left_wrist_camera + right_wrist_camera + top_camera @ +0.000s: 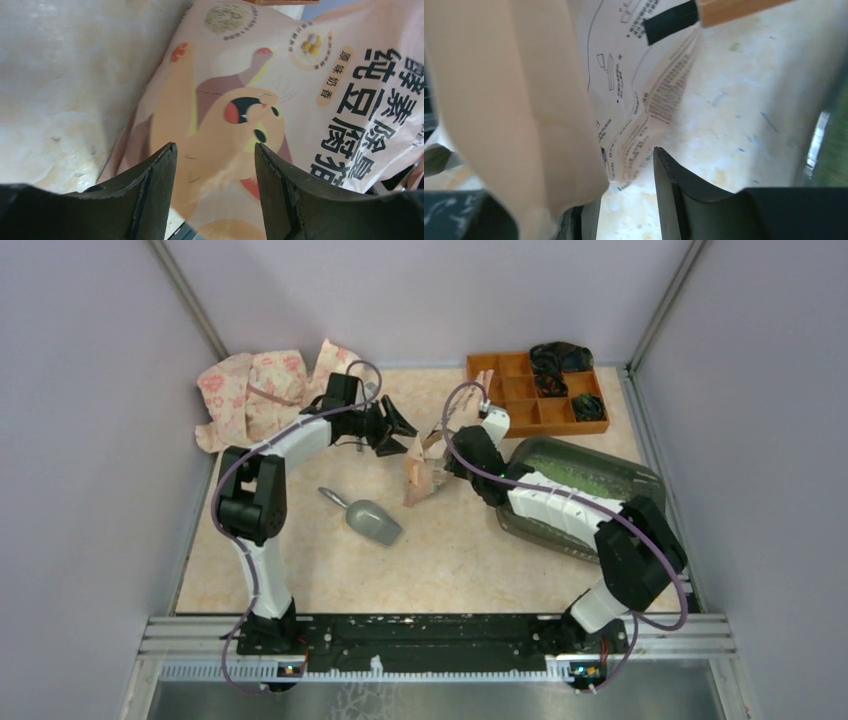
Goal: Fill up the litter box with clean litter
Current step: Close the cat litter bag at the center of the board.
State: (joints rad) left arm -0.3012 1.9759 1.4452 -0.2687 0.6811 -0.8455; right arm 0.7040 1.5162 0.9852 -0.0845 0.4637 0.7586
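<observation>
Left arm point(300, 440) bends rightward, jaws apart facing the pink bag point(424, 478). Right arm point(550, 502) stretches left across the litter box point(640, 480), which holds clean litter point(578, 473) on the right of the bench point(300, 570); jaws apart at the bag's edge

A grey scoop point(372, 521) lies on the beige counter point(440, 570), with its handle pointing to the far left. To the right of it, and apart from it, there is a crumpled pink bag point(425, 475). Its front shows a cartoon cat and dark Chinese letters. At the far right, an orange organiser point(541, 427) holds black items point(558, 360) in its right compartments. A floral cloth point(255, 390) lies at the far left.
</observation>
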